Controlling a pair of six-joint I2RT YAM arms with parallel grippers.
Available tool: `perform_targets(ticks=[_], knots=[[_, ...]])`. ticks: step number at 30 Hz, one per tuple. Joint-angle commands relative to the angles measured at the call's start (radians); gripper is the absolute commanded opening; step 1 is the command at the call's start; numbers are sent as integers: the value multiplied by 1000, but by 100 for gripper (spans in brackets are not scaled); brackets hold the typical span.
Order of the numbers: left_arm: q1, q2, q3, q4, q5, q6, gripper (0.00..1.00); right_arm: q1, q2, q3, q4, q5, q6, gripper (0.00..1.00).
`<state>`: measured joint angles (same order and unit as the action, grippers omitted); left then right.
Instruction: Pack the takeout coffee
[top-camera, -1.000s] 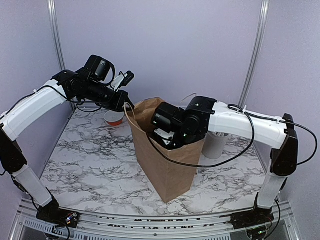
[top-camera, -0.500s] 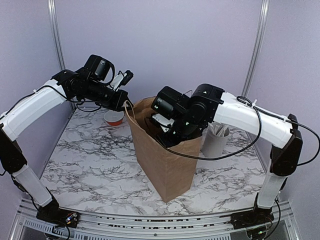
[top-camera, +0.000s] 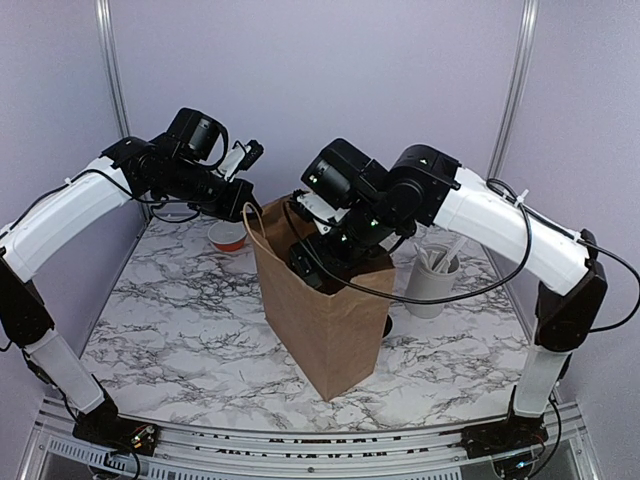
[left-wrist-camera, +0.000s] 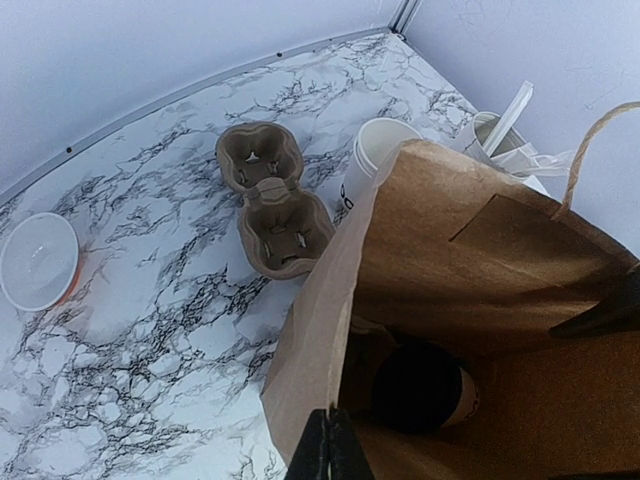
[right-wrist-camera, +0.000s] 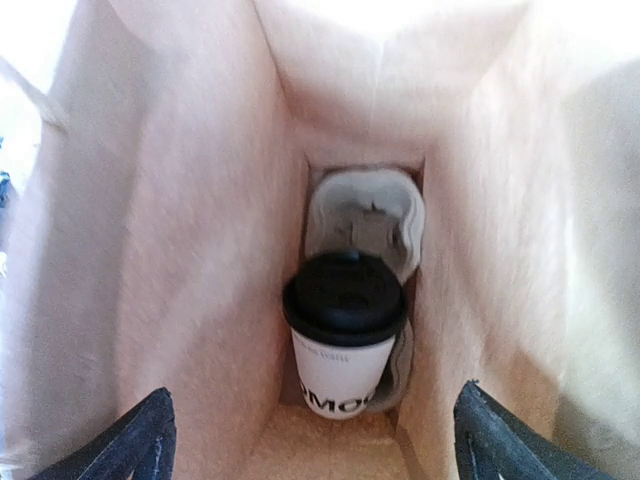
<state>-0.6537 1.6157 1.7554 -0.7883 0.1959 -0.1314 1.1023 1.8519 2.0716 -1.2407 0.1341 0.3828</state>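
Observation:
The takeout coffee, a white cup (right-wrist-camera: 345, 372) with black lettering and a black lid (right-wrist-camera: 345, 298), stands upright at the bottom of the brown paper bag (top-camera: 325, 315), set in a grey cardboard carrier (right-wrist-camera: 365, 215). From the left wrist view only its lid (left-wrist-camera: 415, 385) shows inside the bag. My left gripper (left-wrist-camera: 333, 425) is shut on the bag's left rim and holds that side up. My right gripper (right-wrist-camera: 315, 400) hangs open at the bag's mouth, above the cup and apart from it, with nothing between its fingers.
A second cardboard carrier (left-wrist-camera: 270, 200) lies on the marble table behind the bag. Beside it stand a white cup stack (left-wrist-camera: 378, 150) and a white cylinder of utensils (top-camera: 432, 280). An orange-red bowl (top-camera: 228, 236) sits at the back left.
My right gripper has risen from deep inside the bag to its mouth, still open, leaving the cup below. The bag's top has shifted slightly left. The left gripper keeps its hold.

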Motion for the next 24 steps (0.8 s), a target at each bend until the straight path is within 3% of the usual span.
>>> perform_targets(ticks=[1, 24], knots=[[6, -23, 32, -62, -23, 3, 0, -5, 14, 76, 67, 19, -38, 94], [55, -78, 21, -167, -53, 8, 0, -153, -69, 128, 314, -67, -123, 94]])
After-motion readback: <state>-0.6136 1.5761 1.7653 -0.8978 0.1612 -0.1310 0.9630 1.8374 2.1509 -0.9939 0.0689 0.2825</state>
